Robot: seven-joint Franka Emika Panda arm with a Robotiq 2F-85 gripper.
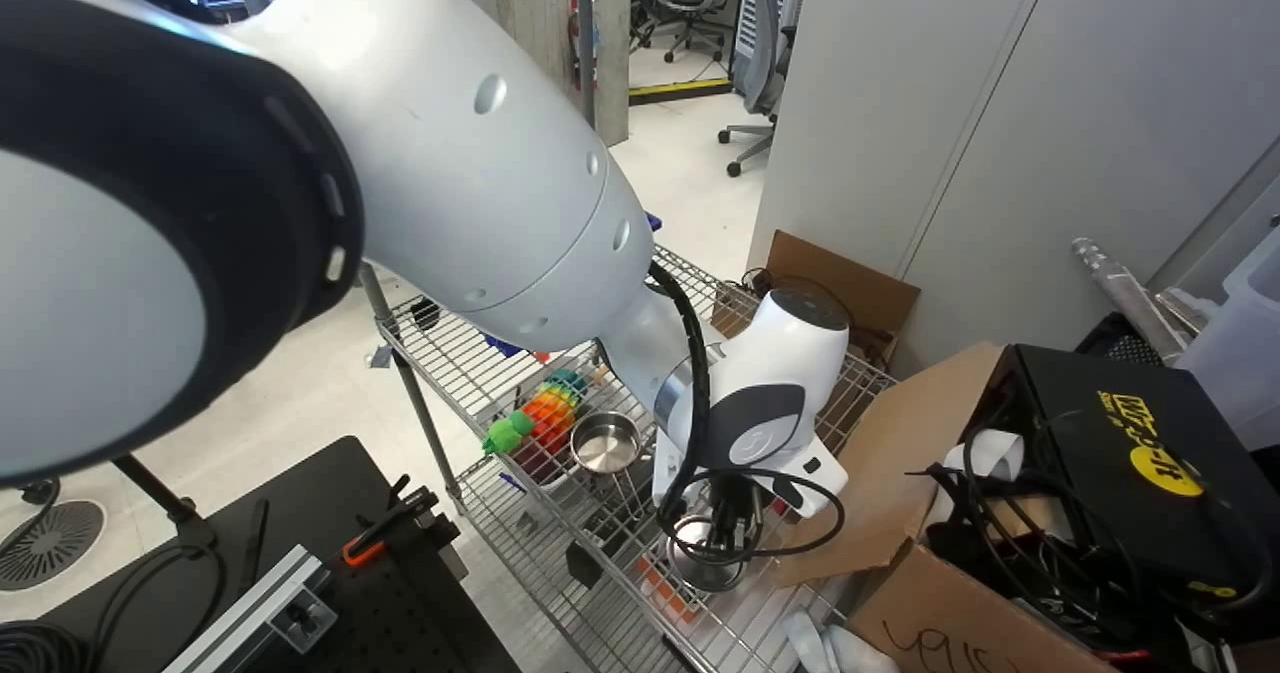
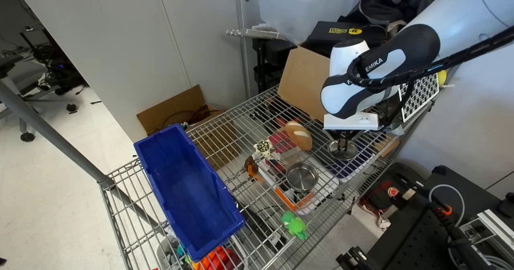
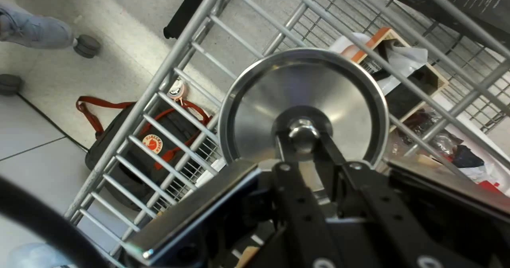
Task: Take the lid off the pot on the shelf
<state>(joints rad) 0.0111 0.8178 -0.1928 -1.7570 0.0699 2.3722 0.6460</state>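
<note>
Two pieces of shiny steel, set apart: the pot [image 2: 302, 177], open at the top, and the lid [image 3: 303, 85], off it and near by. Pot stands upright on a wire tier of the shelf [image 3: 132, 120]; a lower tier shows beneath. Lid sits directly under the pincer [image 3: 305, 140], roughly level, knob side up.

Pincer set narrow. Wrist view gives its fingers [image 3: 287, 150] on both sides of the knob [image 3: 303, 130], closed in on it, so the lid is held there. Whether the lid's rim rests on the wires or clears them, cannot tell. White arm [image 1: 470, 173] reaches in over the shelf, black cable alongside.

Neighbours on the tier, from an exterior view: long blue bin [image 2: 190, 189]; spotted toy turtle [image 2: 264, 147] and a small brown figure [image 2: 251, 165], both between bin and pot; tan bread-shaped object [image 2: 299, 135] near the pot; green toy [image 2: 295, 225] close to the shelf's edge. Rainbow-coloured toy [image 1: 553, 415] near the green one in an exterior view; which tier, cannot tell.

Beside the shelf: cardboard box [image 1: 935, 608], handwriting on its side, with a black case [image 1: 1200, 428] bearing yellow lettering. Black table [image 1: 400, 593] carries a metal profile [image 1: 245, 618]. Dark backpack [image 3: 153, 142], red straps, seen past the wires.
</note>
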